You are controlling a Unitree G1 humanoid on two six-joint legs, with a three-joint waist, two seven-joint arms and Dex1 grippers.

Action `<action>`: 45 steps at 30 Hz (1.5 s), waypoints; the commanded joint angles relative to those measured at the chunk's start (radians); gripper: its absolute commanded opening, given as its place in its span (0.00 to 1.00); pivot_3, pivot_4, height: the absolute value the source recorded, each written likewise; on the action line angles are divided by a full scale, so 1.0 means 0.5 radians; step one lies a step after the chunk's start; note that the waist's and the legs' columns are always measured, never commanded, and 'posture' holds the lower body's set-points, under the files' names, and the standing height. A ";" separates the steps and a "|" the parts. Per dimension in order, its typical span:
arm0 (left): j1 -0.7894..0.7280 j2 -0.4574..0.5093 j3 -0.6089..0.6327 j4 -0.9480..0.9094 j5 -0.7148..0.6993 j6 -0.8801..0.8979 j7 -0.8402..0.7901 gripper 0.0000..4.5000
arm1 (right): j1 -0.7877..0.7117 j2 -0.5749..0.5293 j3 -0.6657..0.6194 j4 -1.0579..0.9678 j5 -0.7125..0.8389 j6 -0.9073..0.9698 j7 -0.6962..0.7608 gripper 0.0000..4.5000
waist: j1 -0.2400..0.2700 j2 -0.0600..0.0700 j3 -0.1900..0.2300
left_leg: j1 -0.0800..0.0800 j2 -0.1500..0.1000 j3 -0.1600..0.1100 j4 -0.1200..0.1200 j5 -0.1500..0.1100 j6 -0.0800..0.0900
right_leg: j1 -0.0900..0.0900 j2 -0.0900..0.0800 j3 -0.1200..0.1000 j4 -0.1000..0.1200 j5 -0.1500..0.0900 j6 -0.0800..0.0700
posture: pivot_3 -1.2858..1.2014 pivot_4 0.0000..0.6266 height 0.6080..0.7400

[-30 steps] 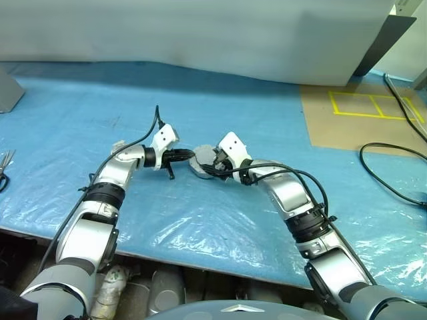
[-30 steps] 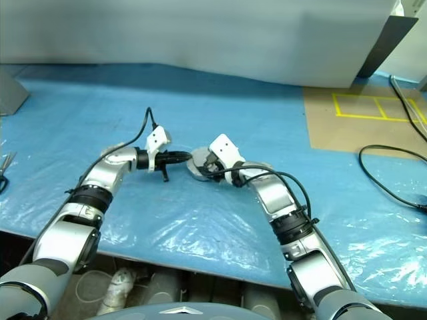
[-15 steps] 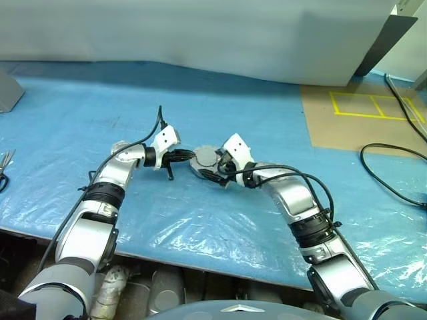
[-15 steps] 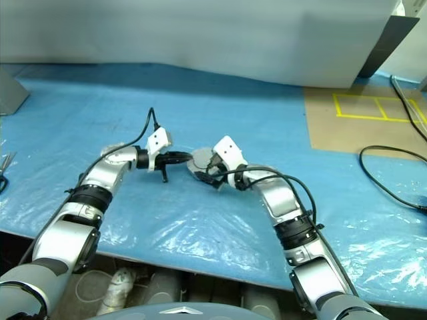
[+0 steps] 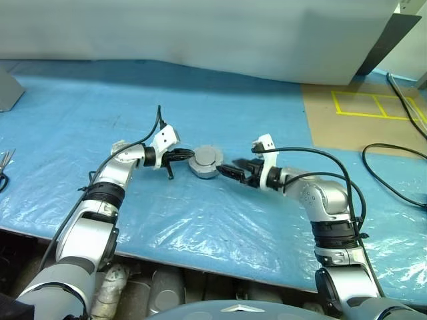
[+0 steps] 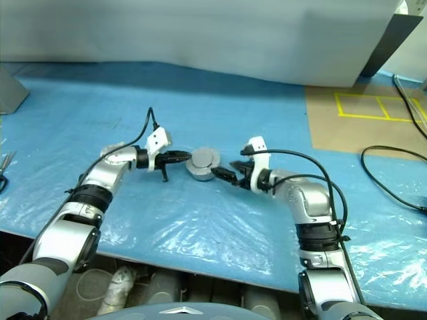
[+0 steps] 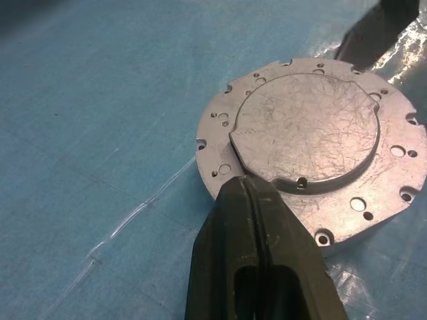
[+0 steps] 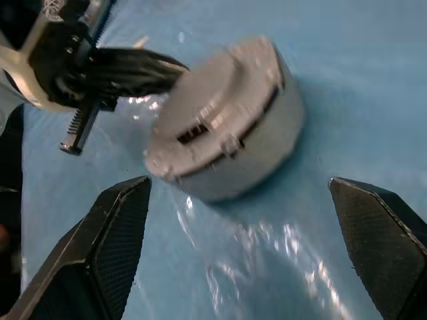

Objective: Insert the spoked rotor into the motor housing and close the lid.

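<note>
The motor housing [image 5: 205, 162] is a round silver drum standing on the blue sheet between my two grippers. A flat silver lid [image 7: 307, 130] with small holes around its rim lies on top of it. The spoked rotor is hidden. My left gripper [image 5: 187, 155] is shut on nothing, and its closed fingertips [image 7: 245, 190] rest against the lid's edge on the left. My right gripper [image 5: 228, 169] is open just to the right of the housing, clear of it. In the right wrist view its two fingers [image 8: 113, 247] stand wide apart, with the housing [image 8: 233, 137] beyond them.
A crinkled blue plastic sheet [image 5: 200, 220] covers the table. Brown board with yellow tape [image 5: 363, 113] lies at the back right, and black cables [image 5: 393, 167] trail beside it. A metal tool [image 5: 5, 163] lies at the far left edge. A grey wall panel [image 5: 200, 33] runs along the back.
My right gripper has opened, let go of the housing and drawn back to the right, rolling its wrist. The left gripper has stayed shut against the lid.
</note>
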 commanded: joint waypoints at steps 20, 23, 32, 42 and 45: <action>0.047 0.017 -0.071 0.069 0.094 0.013 -0.016 0.00 | -0.066 0.431 -0.394 0.398 0.387 -0.020 -0.340 0.79 | -0.005 0.001 0.000 | 0.001 0.001 0.001 -0.001 0.000 0.000 | -0.003 -0.001 0.001 0.001 -0.001 -0.001 | 0.52 0.24 1.00; 0.048 0.017 -0.073 0.070 0.098 0.010 -0.014 0.00 | -0.054 0.409 -0.397 0.399 0.401 -0.025 -0.332 0.55 | -0.004 0.001 0.000 | -0.002 0.000 0.001 -0.002 0.000 -0.001 | -0.005 -0.001 0.001 0.000 -0.001 -0.001 | 0.52 0.24 1.00; 0.037 0.015 -0.062 0.063 0.075 0.011 -0.033 0.00 | -0.028 0.440 -0.351 0.346 0.462 -0.025 -0.367 0.25 | -0.002 0.002 -0.001 | -0.002 -0.002 0.002 -0.003 0.000 -0.001 | -0.006 -0.003 0.001 0.000 -0.001 -0.001 | 0.52 0.24 1.00; -0.074 0.076 0.276 -0.478 -0.499 0.672 -0.335 0.00 | -0.038 0.429 -0.370 0.450 0.475 0.005 -0.457 0.25 | -0.010 0.001 0.001 | -0.018 0.000 0.004 -0.003 0.000 -0.001 | -0.023 -0.001 0.000 0.003 0.000 -0.001 | 0.52 0.24 1.00; -0.104 0.116 0.404 -0.628 -0.703 0.986 -0.327 0.00 | -0.042 0.425 -0.427 0.437 0.540 0.016 -0.466 0.25 | -0.013 0.002 0.002 | -0.020 0.001 0.006 -0.003 0.001 -0.002 | -0.025 0.001 -0.003 0.004 -0.001 -0.002 | 0.52 0.24 1.00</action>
